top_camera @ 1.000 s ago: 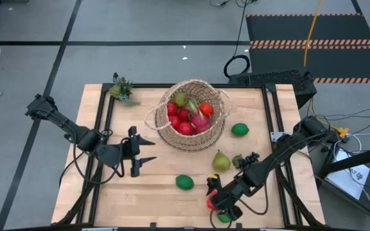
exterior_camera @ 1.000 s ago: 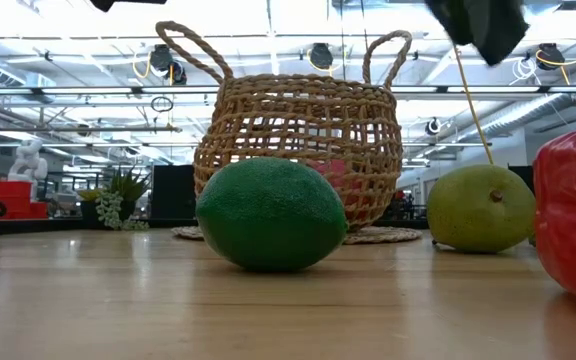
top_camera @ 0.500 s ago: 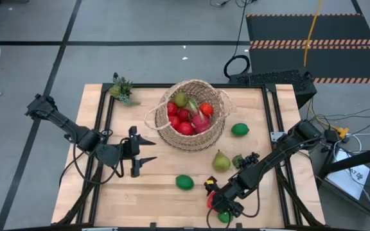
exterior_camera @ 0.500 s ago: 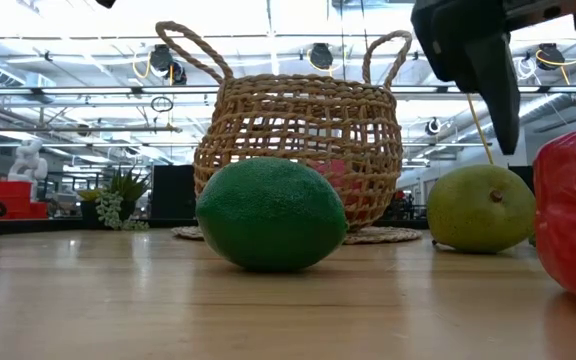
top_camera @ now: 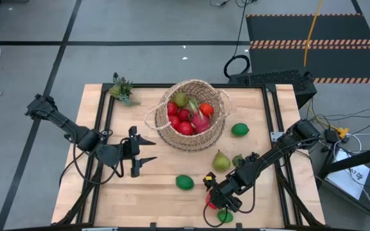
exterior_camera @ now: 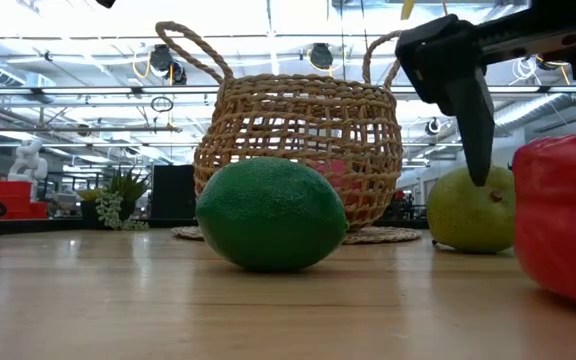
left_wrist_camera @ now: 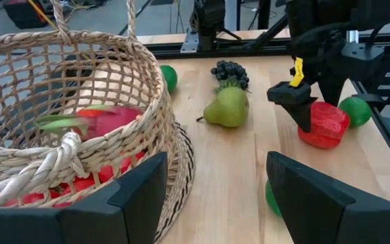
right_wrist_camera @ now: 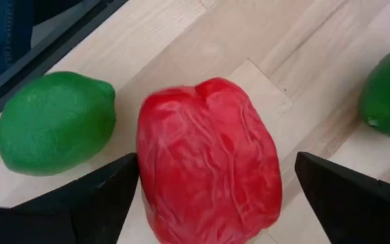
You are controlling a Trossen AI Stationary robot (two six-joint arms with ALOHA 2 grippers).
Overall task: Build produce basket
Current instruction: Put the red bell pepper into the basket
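So the basket is sat toward the far middle of the table and is already loaded up pretty well: red apples or tomatoes, a pink dragonfruit and a green pear can be seen inside from above. Plenty is left out on the wood though: a lime just beside the basket, a pear and dark grapes nearer the front, another lime out front, plus a red pepper and one more lime right at the front edge. The right gripper is parked over that pepper with its fingers spread wide on either side, nothing gripped yet. The left gripper is hung just beside the basket, partly open and empty. Call it maybe halfway done, six or so pieces to go.
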